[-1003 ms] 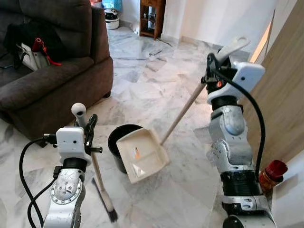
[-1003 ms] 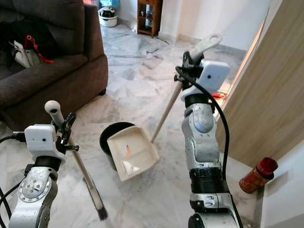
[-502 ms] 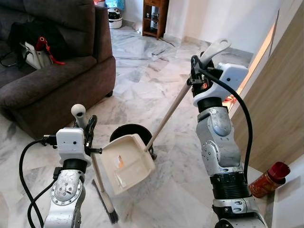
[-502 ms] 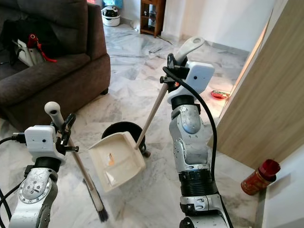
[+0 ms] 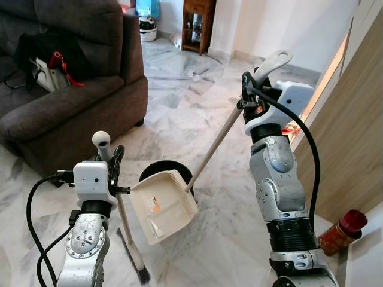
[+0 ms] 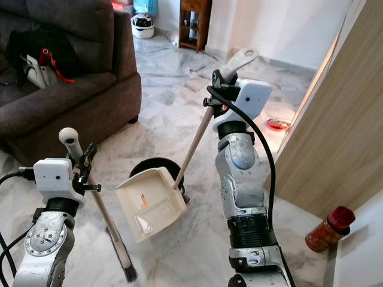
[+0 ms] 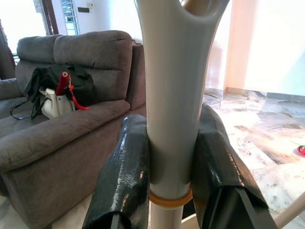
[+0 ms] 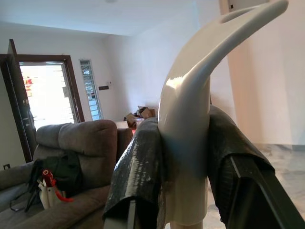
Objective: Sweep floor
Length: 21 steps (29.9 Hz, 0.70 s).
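As the dustpan swings left:
Dustpan [image 5: 164,206]: now beside the broom [image 5: 132,251], covering the bin [image 5: 169,170]
Right gripper [image 5: 250,103]: clamped on dustpan handle
Left gripper [image 5: 112,168]: clamped on broom
Meaning: ready to sweep in

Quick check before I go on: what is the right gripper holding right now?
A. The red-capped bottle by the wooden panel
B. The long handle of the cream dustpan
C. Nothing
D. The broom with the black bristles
B: the right gripper is shut on the top of the dustpan handle, whose pan hangs over the black bin; the broom is in the left gripper.
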Available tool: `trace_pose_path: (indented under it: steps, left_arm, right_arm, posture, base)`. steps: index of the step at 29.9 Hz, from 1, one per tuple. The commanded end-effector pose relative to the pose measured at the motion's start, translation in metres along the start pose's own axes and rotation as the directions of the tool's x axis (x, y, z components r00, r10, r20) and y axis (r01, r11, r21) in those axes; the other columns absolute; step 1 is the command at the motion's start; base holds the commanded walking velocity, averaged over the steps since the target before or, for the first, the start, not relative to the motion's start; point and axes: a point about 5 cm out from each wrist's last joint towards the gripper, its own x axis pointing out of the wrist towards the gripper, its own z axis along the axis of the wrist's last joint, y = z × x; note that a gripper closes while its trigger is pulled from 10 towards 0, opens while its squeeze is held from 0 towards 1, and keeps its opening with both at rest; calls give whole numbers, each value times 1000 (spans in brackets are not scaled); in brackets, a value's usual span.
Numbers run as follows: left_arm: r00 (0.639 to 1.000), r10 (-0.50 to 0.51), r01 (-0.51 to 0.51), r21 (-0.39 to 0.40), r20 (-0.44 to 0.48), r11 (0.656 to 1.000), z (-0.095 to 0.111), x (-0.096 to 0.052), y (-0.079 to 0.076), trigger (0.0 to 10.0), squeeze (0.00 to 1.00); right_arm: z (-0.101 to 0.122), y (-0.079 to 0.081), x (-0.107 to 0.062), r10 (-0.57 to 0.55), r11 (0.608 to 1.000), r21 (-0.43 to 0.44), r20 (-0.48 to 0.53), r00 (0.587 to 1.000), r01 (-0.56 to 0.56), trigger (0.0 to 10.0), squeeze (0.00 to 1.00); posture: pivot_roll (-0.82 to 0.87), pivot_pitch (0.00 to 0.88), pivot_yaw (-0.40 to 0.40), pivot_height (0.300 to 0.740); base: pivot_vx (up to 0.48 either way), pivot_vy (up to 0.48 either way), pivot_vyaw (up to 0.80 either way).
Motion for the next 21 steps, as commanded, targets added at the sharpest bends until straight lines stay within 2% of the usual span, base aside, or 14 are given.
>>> trace_pose_path:
  steps: [1, 21]
  left_arm:
    - [998, 8, -9, 18, 68, 1000, 13, 4, 1, 10000, 0]
    - [997, 17, -18, 20, 81, 1000, 16, 7, 4, 10000, 0]
  right_arm:
    - [17, 2, 2, 8, 1000, 22, 73, 997, -9, 10000, 0]
    - [13, -1, 0, 0, 1000, 25, 54, 999, -2, 10000, 0]
  posture:
    - [39, 1, -61, 740]
    - [34, 26, -54, 740]
  base:
    - [262, 0, 0]
    - [290, 0, 0]
